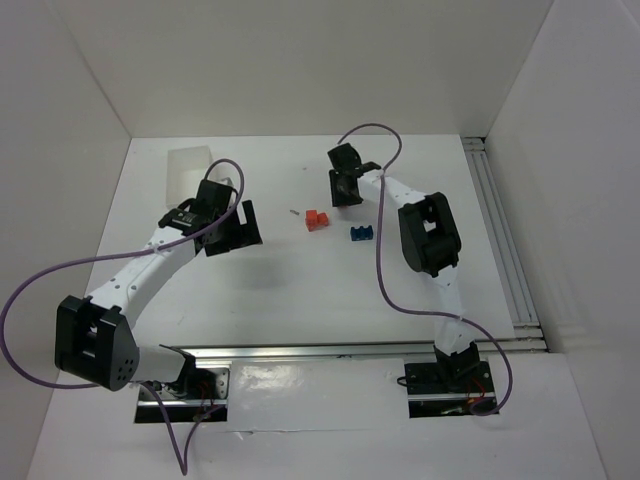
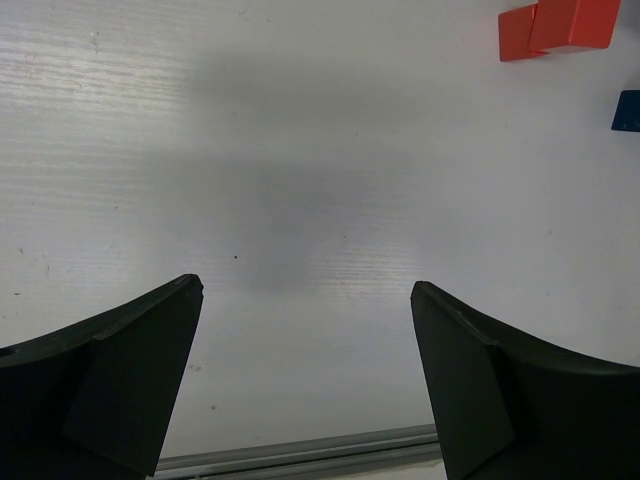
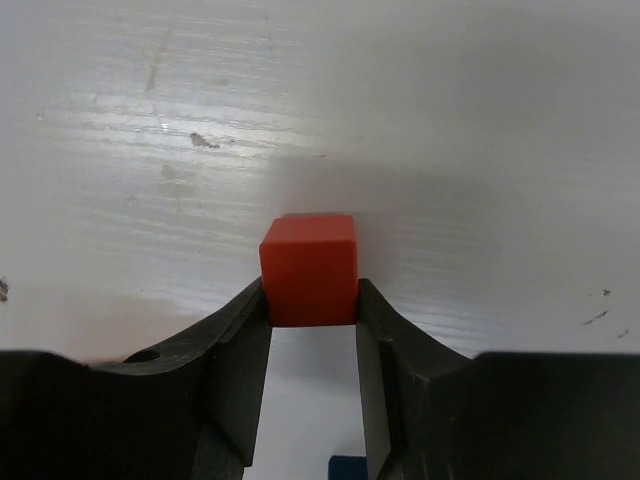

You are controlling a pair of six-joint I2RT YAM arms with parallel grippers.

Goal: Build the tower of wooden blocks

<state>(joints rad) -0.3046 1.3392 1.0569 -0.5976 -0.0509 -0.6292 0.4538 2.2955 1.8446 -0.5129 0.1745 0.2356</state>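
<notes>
Two robot arms reach over a white table (image 1: pixel 300 290) scattered with tiny painted blocks. The right gripper (image 3: pixel 310 290) is clamped on a red-orange cube (image 3: pixel 308 258) — its dark fingers (image 3: pixel 240 340) press against two opposite sides of the cube, seen close up by the wrist camera. Whether the cube rests on the table or hangs just above it cannot be told. From above, that gripper sits toward the far side of the table, right of centre, and the cube itself is hidden beneath it. A little nearer the arms' bases lie two red-orange blocks (image 1: pixel 317 220), touching each other. A blue block (image 1: pixel 361 232) sits near them on the right, apart from both. The left gripper (image 2: pixel 305 290) hovers to the left of these blocks with its jaws spread wide over bare tabletop — its wrist view catches the red-orange blocks and an edge of the blue block only at the upper right corner. A white box (image 1: pixel 190 168) stands at the far left of the table, just beyond the left gripper.
</notes>
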